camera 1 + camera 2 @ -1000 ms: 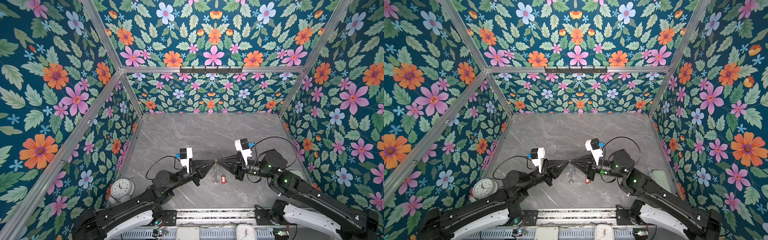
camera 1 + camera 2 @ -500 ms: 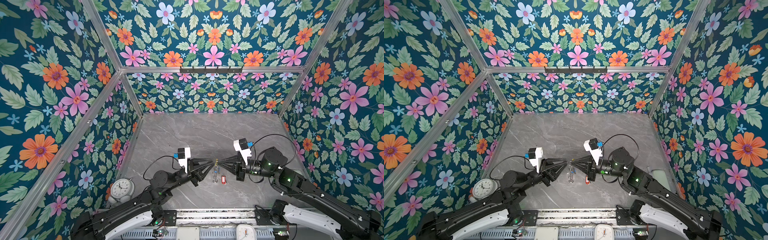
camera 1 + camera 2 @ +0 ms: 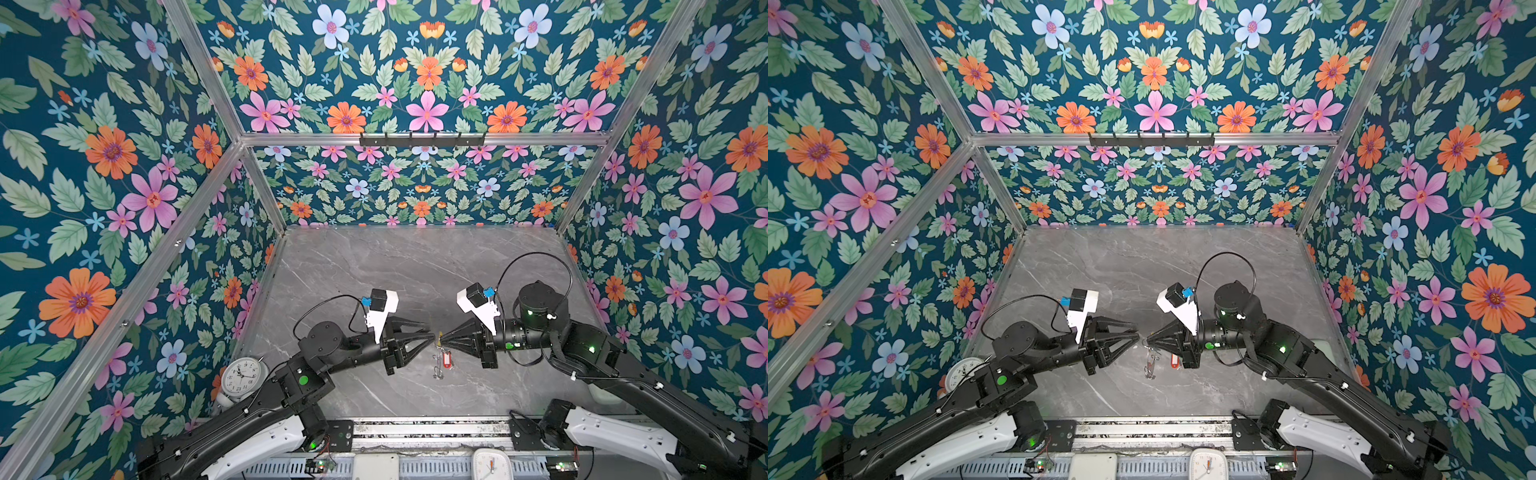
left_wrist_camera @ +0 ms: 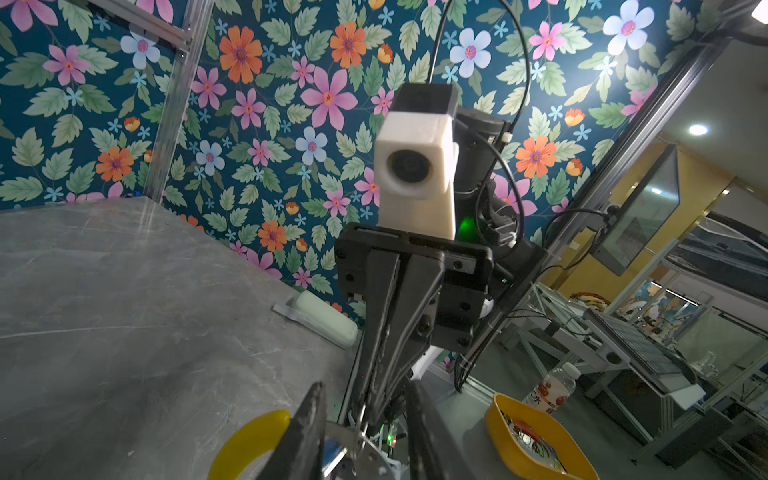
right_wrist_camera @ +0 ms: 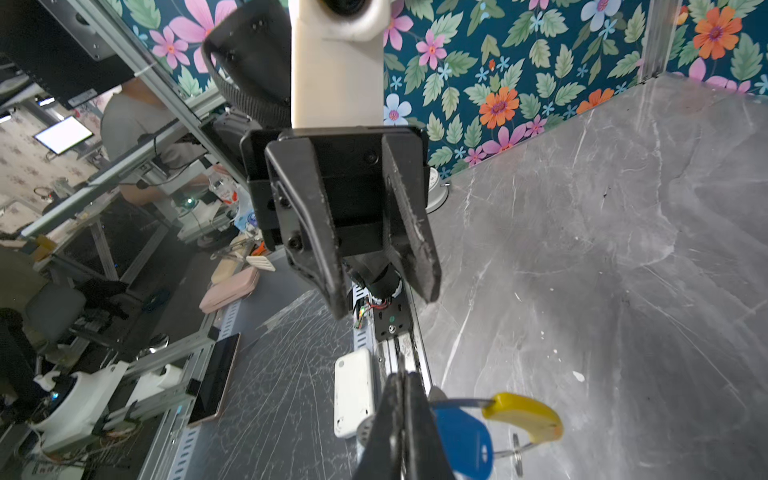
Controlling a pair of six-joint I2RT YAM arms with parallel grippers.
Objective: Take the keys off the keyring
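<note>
Keyring (image 5: 521, 415): wire pinched in right gripper (image 3: 441, 339), fingers fully closed on it, above the table (image 3: 374, 270). Keys (image 3: 437, 365) dangle below, blue tag (image 5: 461, 440) just beside the fingers. Left gripper (image 3: 430, 333) narrowly open, tips facing the right's, just beside the ring; yellow sleeve (image 4: 249, 436) outside its jaws.

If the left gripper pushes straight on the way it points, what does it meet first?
Most likely the keyring, pinched in the shut right gripper facing it tip to tip; depth is unclear.
</note>
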